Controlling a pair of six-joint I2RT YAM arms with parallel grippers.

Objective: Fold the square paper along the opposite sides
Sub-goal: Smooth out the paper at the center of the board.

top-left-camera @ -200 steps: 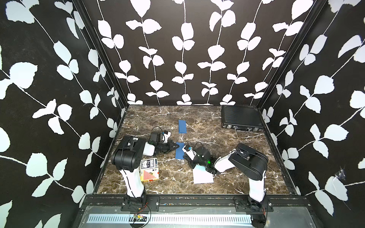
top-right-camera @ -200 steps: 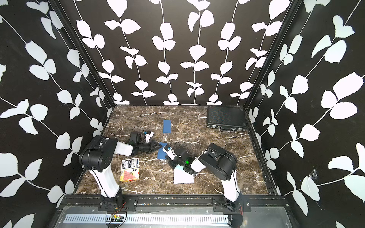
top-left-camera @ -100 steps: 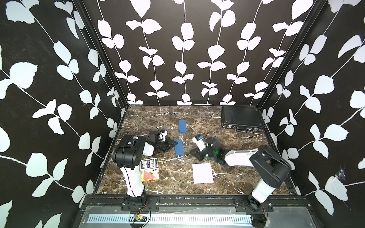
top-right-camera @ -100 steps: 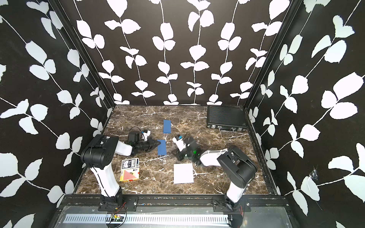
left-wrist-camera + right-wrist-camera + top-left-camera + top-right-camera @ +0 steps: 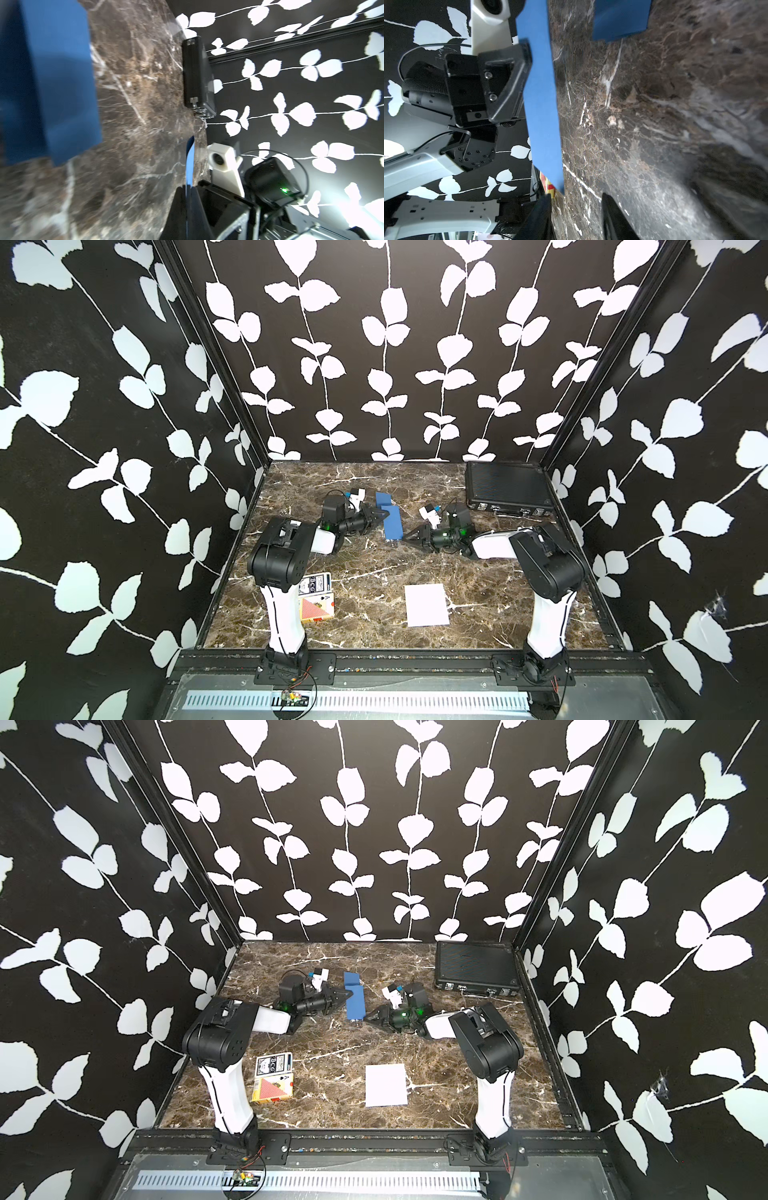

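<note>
A narrow blue folded paper (image 5: pixel 393 525) (image 5: pixel 355 1004) hangs just above the marble, pinched at one long edge by my left gripper (image 5: pixel 380 516) (image 5: pixel 348 995). The left wrist view shows that paper (image 5: pixel 190 162) edge-on, clamped between the shut jaws of the left gripper (image 5: pixel 188 188). My right gripper (image 5: pixel 409 537) (image 5: pixel 370 1017) lies low to the right of the paper's near end. Its jaws stand apart, empty, in the right wrist view (image 5: pixel 576 207), short of the blue paper (image 5: pixel 542 104). A white square paper (image 5: pixel 427 605) (image 5: pixel 385 1085) lies flat near the front.
A second blue folded paper (image 5: pixel 384 498) (image 5: pixel 58 83) (image 5: pixel 618 18) lies just behind the held one. A black case (image 5: pixel 505 489) (image 5: pixel 476 969) sits at the back right. Two playing-card boxes (image 5: pixel 316 597) (image 5: pixel 274 1078) lie front left, beside the left arm's base.
The right gripper has opened and pulled back from over the white paper toward the table's middle. The left gripper has carried the blue paper toward the back.
</note>
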